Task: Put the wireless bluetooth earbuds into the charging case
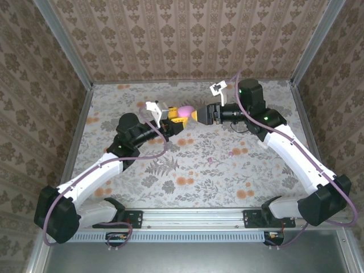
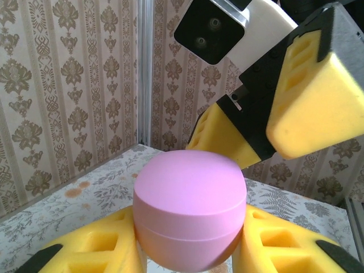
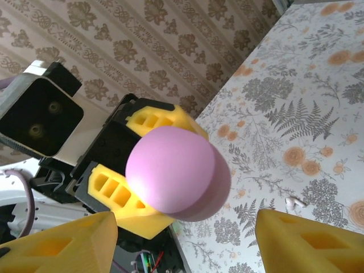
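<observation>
Between the two grippers, raised off the table, the pink charging case is clamped low on its sides by the narrowly set fingers of the left gripper, with its lid shut and its rounded top turned straight toward the right gripper. The right gripper is held roughly half open and empty, its fingers clear of the case. A small pinkish piece, taken to be an earbud, lies on the table below, nearer the right gripper.
</observation>
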`<control>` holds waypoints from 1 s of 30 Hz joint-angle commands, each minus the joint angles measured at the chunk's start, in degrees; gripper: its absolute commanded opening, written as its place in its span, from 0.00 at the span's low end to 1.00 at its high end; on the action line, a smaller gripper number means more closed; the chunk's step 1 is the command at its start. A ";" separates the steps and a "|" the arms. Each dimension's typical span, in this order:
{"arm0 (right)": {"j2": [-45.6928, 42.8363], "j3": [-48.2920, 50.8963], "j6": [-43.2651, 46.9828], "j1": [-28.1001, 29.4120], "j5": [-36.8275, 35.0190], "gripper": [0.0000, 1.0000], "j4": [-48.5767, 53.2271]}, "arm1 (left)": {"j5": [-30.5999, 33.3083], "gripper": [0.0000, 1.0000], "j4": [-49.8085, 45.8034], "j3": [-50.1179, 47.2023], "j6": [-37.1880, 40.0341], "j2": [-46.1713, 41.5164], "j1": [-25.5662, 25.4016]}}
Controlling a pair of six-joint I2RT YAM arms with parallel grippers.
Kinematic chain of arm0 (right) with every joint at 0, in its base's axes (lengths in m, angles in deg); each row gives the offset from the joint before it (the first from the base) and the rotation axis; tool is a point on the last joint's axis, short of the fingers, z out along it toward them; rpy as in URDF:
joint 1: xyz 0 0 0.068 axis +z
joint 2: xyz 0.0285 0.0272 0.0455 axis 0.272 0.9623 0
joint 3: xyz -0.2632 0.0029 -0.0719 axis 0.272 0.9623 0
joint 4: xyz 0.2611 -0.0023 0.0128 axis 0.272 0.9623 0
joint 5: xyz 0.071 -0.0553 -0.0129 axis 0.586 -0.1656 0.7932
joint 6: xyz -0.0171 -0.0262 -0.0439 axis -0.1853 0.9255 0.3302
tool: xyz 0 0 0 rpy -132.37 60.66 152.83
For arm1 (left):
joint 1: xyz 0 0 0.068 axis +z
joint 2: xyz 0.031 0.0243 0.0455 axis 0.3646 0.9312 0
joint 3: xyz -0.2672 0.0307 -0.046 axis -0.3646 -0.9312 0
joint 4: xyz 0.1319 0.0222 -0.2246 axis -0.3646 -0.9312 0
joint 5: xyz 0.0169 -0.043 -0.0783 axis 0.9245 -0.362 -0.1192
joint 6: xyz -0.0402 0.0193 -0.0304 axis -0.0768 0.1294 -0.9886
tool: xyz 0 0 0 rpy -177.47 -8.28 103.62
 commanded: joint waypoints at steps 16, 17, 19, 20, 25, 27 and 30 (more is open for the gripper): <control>1.51 -2.01 3.20 0.39 -4.18 0.66 2.60 | -3.56 0.37 0.92 2.94 -1.01 0.83 -1.07; 1.44 -1.92 2.95 0.32 -4.61 0.66 2.01 | -3.68 0.37 0.75 2.95 -0.82 0.84 -1.08; 1.23 -2.00 2.03 0.21 -5.75 0.66 1.10 | -4.04 0.37 0.45 3.03 -0.63 0.93 -1.18; 1.16 -2.09 1.70 0.13 -5.98 0.66 0.66 | -4.21 0.37 0.05 3.07 -0.39 0.88 -1.25; 0.95 -2.27 0.02 -0.21 -6.58 0.67 -1.04 | -4.48 0.37 -1.01 3.16 0.20 0.71 -1.34; 0.89 -2.23 -0.53 -0.40 -6.64 0.67 -1.31 | -4.48 0.37 -1.10 3.08 0.34 0.81 -1.28; 0.91 -2.11 -0.88 -0.41 -6.79 0.67 -1.53 | -4.40 0.37 -0.96 3.12 0.36 0.85 -1.40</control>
